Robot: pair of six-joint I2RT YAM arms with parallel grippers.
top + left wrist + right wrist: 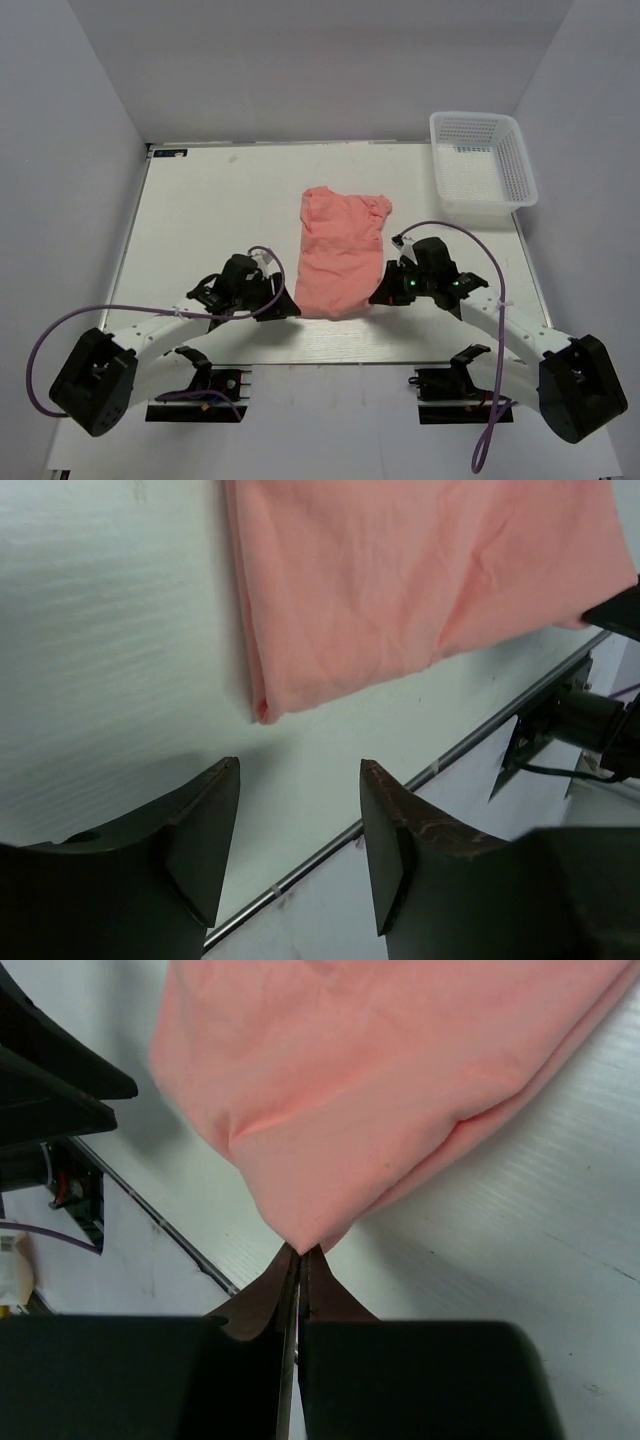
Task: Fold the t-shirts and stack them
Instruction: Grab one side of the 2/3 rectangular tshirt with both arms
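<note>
A salmon-pink t-shirt (338, 252) lies folded lengthwise in the middle of the white table, sleeves at its far end. My right gripper (378, 296) is at the shirt's near right corner. In the right wrist view the gripper (301, 1250) is shut on the corner of the shirt (380, 1090), the cloth pulled to a point between the tips. My left gripper (290, 307) is beside the near left corner. In the left wrist view it (300, 770) is open and empty, a little short of the shirt's corner (400, 590).
A white plastic mesh basket (481, 160) stands at the table's far right corner. The table's near edge with its metal strip (440, 765) runs just behind both grippers. Purple cables loop off both arms.
</note>
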